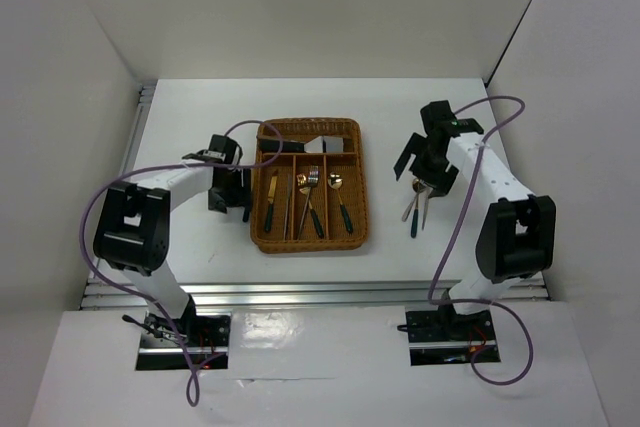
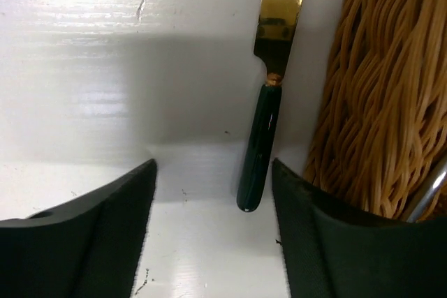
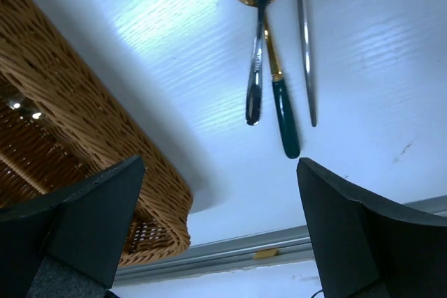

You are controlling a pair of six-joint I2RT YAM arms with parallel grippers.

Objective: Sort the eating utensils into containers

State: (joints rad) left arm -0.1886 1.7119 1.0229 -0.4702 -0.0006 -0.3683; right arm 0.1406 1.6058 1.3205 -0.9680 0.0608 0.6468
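Note:
The brown wicker tray [image 1: 262, 237] holds a knife [image 1: 270, 203] in its left slot, forks [image 1: 310, 202] in the middle, a spoon [image 1: 340, 203] on the right and a silver server [image 1: 326, 142] in the crosswise slot. My left gripper [image 1: 231, 203] is open, low over the table left of the tray. A gold-bladed knife with a dark green handle [image 2: 260, 148] lies beside the tray wall [image 2: 377, 102], its handle end between my open fingers [image 2: 105, 228]. My right gripper [image 1: 424, 167] is open above three loose utensils [image 1: 418, 207]: a gold spoon [image 3: 283, 113], a fork and a slim silver piece [image 3: 304, 54].
White walls enclose the table on the left, back and right. A metal rail [image 1: 320, 294] runs along the near edge and shows in the right wrist view [image 3: 279, 249]. The tray corner [image 3: 84, 116] lies left of the right gripper.

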